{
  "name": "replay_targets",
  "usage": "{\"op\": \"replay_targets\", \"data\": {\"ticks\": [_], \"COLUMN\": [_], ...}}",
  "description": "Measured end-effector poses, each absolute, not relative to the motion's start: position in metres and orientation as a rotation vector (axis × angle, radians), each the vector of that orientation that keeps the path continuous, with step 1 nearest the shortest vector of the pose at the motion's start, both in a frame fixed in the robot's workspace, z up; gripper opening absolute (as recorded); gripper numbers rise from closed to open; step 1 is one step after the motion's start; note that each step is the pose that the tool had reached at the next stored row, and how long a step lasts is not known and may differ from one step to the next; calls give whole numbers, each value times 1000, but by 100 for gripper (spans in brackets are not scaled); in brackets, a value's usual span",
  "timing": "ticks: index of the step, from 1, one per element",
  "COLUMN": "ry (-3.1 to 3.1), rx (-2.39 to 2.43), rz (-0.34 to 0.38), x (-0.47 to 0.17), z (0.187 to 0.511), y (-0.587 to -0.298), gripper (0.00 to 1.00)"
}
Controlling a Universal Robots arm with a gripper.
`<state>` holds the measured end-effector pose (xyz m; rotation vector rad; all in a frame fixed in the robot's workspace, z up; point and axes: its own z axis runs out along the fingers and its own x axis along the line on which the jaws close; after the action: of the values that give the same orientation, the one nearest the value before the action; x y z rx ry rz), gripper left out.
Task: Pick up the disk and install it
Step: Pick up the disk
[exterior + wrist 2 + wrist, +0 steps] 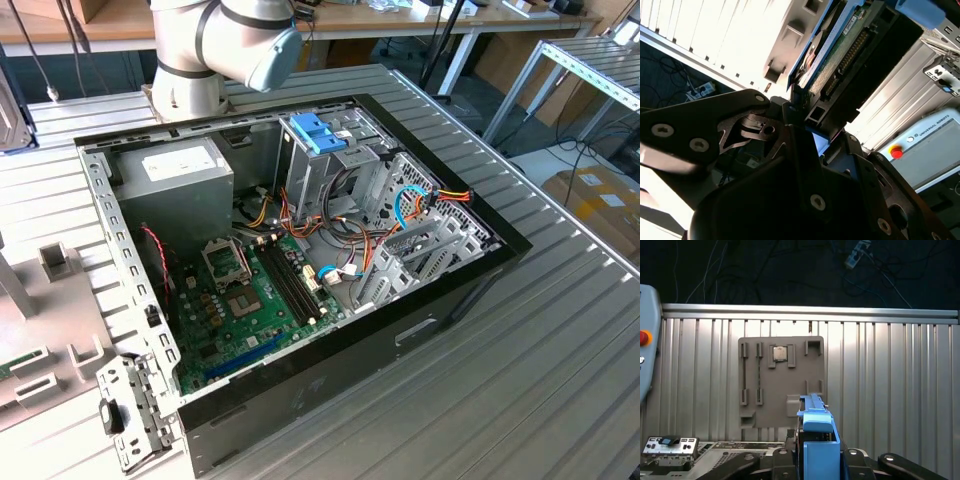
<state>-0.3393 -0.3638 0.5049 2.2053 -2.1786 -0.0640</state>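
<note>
Above the ribbed metal table (890, 390), the tool (800, 112) pinches one blue-railed disk (817, 455) between two dark fingers (715, 125).

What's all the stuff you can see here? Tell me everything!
computer case: one, black, open on the table
table: one, silvery, under the case
motherboard: one, green, inside the case
power supply: one, grey, inside the case
plate: one, grey, flat on the table
pendant: one, grey with red button, in both wrist views
disk: one, blue-railed, in the gripper
robot arm: one, grey, beyond the case
gripper: one, black, shut on the disk
</note>
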Motion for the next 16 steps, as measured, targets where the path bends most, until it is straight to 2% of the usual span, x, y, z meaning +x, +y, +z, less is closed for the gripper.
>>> {"op": "replay_targets", "data": {"ticks": [16], "ry": [-2178], "rx": [2205], "rz": [-65], "x": [-319], "z": [505], "y": [-364], "gripper": [37]}}
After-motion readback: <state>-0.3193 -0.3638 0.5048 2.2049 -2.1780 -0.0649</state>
